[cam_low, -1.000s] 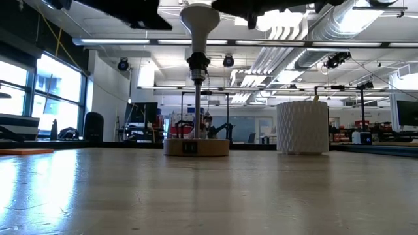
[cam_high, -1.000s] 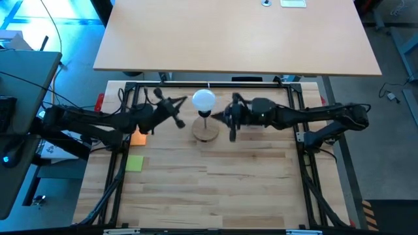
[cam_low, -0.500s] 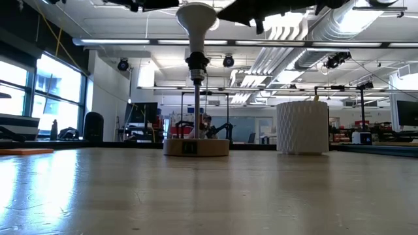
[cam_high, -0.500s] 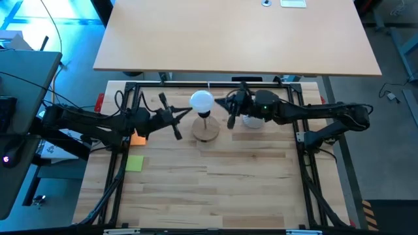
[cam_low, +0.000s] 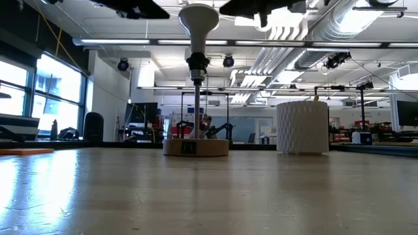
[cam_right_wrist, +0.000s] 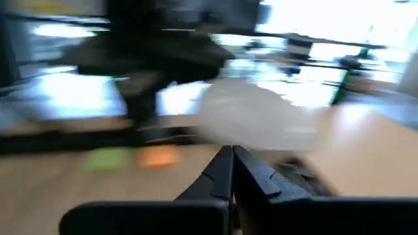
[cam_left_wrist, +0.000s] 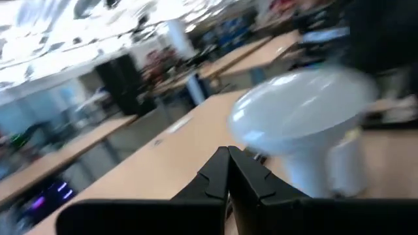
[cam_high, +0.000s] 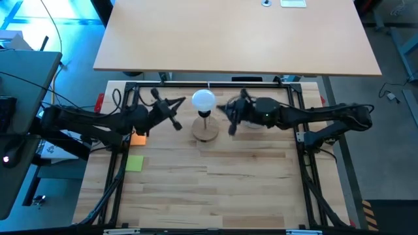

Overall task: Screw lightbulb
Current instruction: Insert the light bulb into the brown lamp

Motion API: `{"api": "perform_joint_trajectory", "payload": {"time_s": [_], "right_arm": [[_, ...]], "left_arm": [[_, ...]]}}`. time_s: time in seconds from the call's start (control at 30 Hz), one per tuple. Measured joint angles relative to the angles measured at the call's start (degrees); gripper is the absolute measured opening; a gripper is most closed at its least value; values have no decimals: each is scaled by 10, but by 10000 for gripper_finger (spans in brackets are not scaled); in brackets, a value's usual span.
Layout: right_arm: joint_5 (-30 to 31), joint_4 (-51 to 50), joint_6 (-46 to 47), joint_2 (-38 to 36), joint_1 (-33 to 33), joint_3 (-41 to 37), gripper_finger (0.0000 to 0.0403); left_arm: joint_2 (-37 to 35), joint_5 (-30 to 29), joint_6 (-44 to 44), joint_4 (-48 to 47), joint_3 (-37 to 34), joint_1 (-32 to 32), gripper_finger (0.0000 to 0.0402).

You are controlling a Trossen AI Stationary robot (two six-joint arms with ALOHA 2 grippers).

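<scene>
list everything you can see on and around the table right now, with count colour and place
white matte lightbulb: 1, white, on top of the stem, between the two grippers
round wooden disc base with black-topped stem: 1, light wood, far middle of the table
white latticed cup: 1, white, beside the base, under the right arm
orange flat block: 1, orange, left edge of the table
green square note: 1, yellow-green, nearer than the orange block
wooden table: 1, pale planks, inside a black frame
left gripper: 1, dark, shut, left of the bulb, apart
right gripper: 1, dark, shut, right of the bulb, apart
</scene>
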Motion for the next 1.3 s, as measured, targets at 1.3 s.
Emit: {"api": "perform_joint_trajectory", "payload": {"time_s": [1.3], "right_arm": [[-213,36,31,10,-24,0,0]], "left_arm": [[11,7,-1,-17,0,49,0]]}}
